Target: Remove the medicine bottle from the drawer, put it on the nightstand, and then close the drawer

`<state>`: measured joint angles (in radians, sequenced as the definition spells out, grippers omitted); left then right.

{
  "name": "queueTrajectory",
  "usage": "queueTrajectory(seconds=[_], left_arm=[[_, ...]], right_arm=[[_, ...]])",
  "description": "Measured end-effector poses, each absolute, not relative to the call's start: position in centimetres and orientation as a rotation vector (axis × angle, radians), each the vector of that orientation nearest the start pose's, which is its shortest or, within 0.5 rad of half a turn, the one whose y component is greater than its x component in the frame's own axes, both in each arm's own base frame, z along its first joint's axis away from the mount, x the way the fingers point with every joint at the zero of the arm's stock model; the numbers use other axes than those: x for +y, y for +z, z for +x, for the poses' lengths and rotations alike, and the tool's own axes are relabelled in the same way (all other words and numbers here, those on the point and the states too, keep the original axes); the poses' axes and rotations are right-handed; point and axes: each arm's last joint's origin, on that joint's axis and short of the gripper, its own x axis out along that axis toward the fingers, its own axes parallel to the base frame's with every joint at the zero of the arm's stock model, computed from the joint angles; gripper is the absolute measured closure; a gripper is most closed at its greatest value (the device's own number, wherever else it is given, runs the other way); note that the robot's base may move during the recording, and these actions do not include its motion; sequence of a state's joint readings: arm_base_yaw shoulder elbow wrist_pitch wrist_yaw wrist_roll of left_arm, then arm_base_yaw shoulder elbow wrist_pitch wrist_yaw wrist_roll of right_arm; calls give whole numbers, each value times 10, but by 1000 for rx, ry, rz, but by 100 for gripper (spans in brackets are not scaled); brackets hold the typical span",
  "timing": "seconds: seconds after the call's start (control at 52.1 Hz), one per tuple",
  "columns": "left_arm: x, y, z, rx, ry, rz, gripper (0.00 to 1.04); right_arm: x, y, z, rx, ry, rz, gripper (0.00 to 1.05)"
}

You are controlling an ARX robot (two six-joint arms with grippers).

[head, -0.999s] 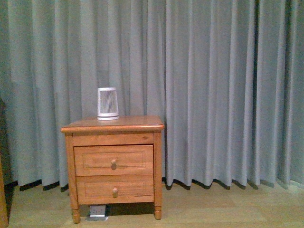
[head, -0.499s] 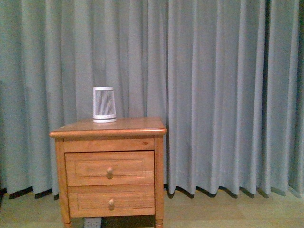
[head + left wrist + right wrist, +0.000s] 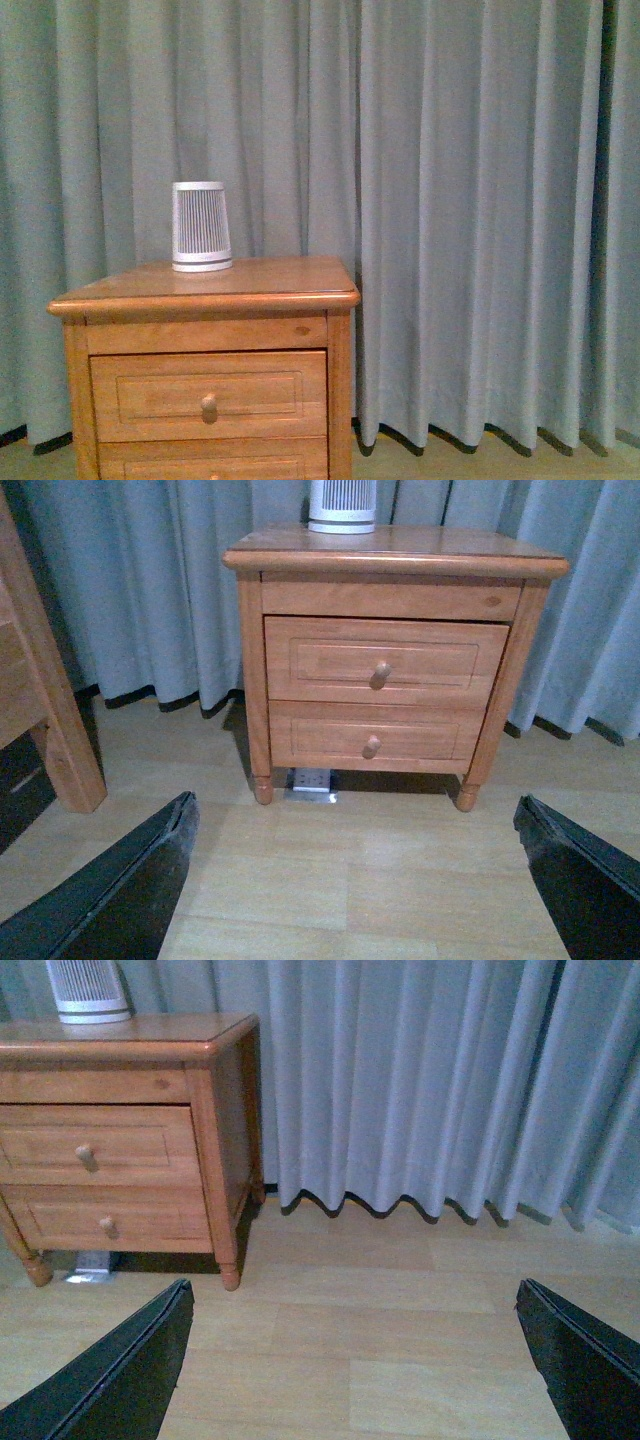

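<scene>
I am facing a small orange-brown wooden nightstand (image 3: pixel 205 300) that is sitting in the lower left of the front view, against a long grey-blue pleated curtain (image 3: pixel 480 220) filling the rest of the frame. Its upper drawer (image 3: pixel 150 395), with a recessed panel front and a round wooden knob (image 3: pixel 208 405), is sitting fully shut, so the small white medicine bottle is not showing in any view; I am judging that it is lying inside, out of sight. A large white ribbed tapered cylinder (image 3: pixel 201 227) is standing upright on the top, toward the back and left of centre. I am holding my left gripper (image 3: pixel 355 810) with its dark fingers spread wide and nothing between them, and my right gripper (image 3: pixel 352 1295) likewise spread and empty; both are hanging over the pale wooden floor (image 3: pixel 400 1340), well apart from the cabinet. Nothing of the task is done yet, and opening comes first. I am seeing several risks: the similar lower drawer (image 3: pixel 375 735) is sitting just beneath, so a low reach could be closing on the wrong knob; a pull that is not straight could be dragging the light cabinet rather than sliding the drawer; a high approach could be knocking the ribbed cylinder over; and a hard tug could be sending the bottle rolling inside.
</scene>
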<state>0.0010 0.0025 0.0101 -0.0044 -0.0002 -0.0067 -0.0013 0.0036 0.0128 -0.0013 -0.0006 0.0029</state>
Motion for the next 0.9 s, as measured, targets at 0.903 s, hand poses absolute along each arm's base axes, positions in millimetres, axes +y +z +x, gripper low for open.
queueTrajectory(seconds=[0.903], left_arm=[[-3, 160, 118, 299, -52, -250, 7]], right_arm=[[0, 167, 97, -7, -1, 3, 7]])
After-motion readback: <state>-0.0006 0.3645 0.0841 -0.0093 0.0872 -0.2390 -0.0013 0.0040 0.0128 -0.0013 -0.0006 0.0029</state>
